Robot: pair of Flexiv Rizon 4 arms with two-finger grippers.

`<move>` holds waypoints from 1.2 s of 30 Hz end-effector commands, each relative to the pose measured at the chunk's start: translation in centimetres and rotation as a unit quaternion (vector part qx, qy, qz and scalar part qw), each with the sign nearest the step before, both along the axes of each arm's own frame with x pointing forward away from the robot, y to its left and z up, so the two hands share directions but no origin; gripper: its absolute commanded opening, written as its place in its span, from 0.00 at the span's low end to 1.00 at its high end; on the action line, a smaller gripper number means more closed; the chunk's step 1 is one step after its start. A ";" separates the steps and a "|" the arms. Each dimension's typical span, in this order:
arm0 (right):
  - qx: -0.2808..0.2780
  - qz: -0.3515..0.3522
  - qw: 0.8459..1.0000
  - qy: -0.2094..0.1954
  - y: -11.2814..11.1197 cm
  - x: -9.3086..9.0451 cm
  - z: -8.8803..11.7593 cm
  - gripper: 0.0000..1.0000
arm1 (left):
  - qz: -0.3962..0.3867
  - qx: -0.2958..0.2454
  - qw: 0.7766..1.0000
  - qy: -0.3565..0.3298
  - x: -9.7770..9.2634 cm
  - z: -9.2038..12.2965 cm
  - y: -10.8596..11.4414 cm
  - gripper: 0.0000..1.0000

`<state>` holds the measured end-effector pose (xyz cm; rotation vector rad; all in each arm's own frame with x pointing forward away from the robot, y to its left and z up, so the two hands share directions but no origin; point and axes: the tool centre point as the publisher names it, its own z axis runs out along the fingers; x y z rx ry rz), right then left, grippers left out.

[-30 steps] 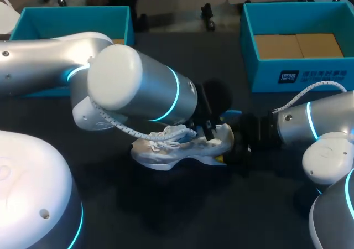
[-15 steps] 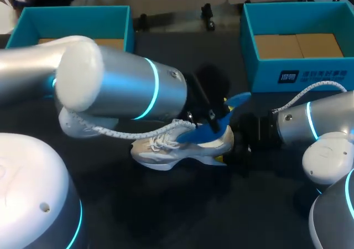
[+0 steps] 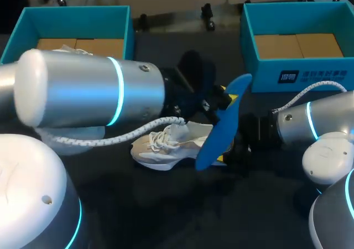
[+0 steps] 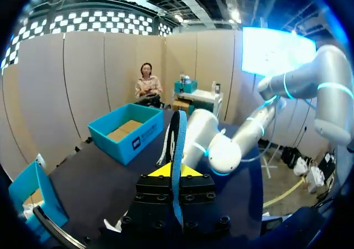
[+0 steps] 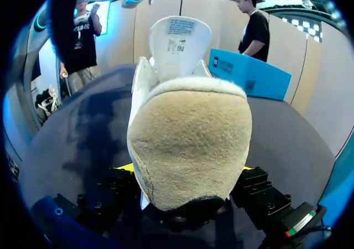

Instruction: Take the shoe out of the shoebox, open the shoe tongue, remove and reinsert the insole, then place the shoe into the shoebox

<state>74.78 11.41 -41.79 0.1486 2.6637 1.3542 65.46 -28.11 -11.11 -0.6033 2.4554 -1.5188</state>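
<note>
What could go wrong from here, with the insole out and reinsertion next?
1. The left gripper pinches the insole on a narrow strip, and most of it hangs free. It may flex or slip when pushed back in.
2. The right gripper holds the shoe only at the heel, so the toe could pivot under insertion force.
3. The left arm's braided cable runs beside the laces and might snag.

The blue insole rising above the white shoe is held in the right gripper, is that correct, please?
Not quite: the blue insole is held in the left gripper, not the right. The left wrist view shows it edge-on between that gripper's yellow tips. It does rise above the white shoe.
</note>
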 end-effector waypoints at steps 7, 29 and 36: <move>-0.002 -0.001 1.000 0.000 0.1 0.0 0.1 0.00 | -0.015 -0.076 0.996 0.038 -1.9 3.2 2.2 0.00; -0.002 -0.001 1.000 0.000 0.1 0.0 0.1 0.00 | -0.027 -0.099 0.994 0.045 -2.2 4.1 2.8 0.00; -0.002 -0.001 1.000 0.000 0.1 0.0 0.1 0.00 | -0.067 -0.155 0.982 0.079 -1.8 6.8 3.4 0.00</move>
